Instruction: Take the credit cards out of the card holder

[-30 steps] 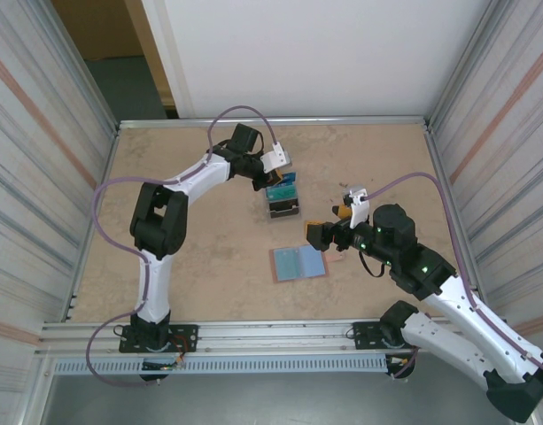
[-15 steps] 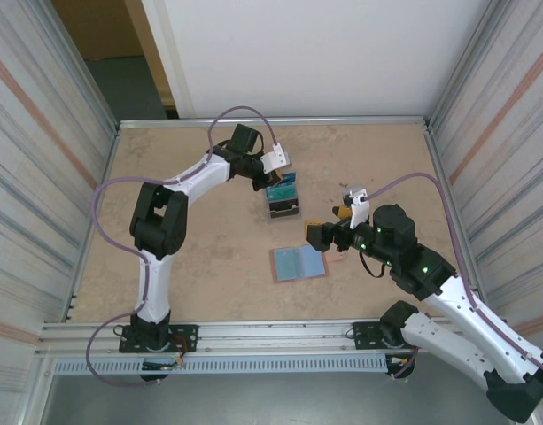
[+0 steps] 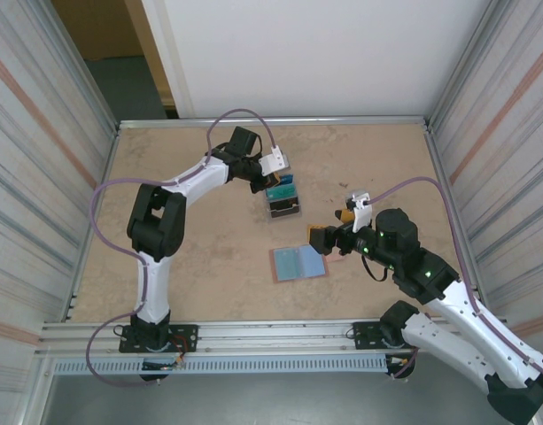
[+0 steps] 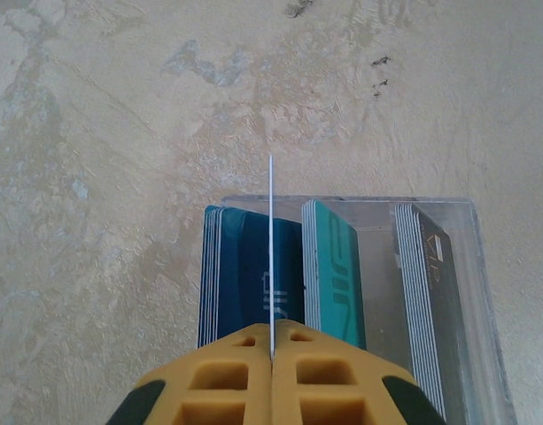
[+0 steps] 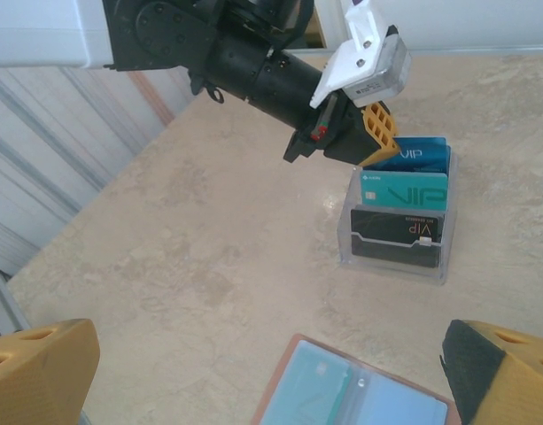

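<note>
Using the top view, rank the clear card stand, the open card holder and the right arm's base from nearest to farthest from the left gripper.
From the left gripper, shut on a card:
1. clear card stand, right at its fingertips.
2. card holder, open, mid-table, nearer the bases.
3. right arm's base, near edge, far right.

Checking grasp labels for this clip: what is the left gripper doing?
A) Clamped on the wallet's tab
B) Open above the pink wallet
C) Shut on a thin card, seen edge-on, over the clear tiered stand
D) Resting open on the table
C: in the left wrist view the left gripper has its yellow pads pressed together on a thin card, which stands edge-on above the clear stand of cards.
</note>
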Controlling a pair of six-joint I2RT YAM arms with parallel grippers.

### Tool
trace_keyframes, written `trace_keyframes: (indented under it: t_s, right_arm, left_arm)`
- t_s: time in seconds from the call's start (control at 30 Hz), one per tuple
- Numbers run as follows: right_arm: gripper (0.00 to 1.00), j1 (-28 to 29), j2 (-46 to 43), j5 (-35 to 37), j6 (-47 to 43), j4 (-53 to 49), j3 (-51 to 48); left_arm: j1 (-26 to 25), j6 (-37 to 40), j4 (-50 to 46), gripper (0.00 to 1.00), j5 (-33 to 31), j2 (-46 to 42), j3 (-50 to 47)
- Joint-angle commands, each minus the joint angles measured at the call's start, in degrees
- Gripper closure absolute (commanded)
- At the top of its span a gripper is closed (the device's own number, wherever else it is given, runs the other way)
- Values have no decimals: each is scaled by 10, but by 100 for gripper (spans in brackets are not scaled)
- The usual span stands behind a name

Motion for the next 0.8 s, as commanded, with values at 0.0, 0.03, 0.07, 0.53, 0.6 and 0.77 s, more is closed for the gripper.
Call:
trace_keyframes:
  t_s: [0.0,0.03,0.07,0.53,0.6,0.77]
  right_arm:
    - [1,-4,-8,13,14,-3,-9]
    - [1,-3,-8,13,14,-3,-9]
    - [1,-3,-7,13,13,-2,-9]
    - [1,-3,-8,8,11,-10,-9]
    - [1,-4,-9,7,11,-11,-9]
    - [2,-3,-1,11,12,-15,-9]
  left_arm:
    - [6,19,-4,100,-13,-27,-3]
    - [6,19,-6,100,-16,-25,-1]
    - [6,20,-6,100,-17,-24,-1]
    - [6,12,1,75,-25,-20,-2]
    - [6,10,2,75,-24,-25,-3]
    - [5,-25,25,74,-10,-65,-22]
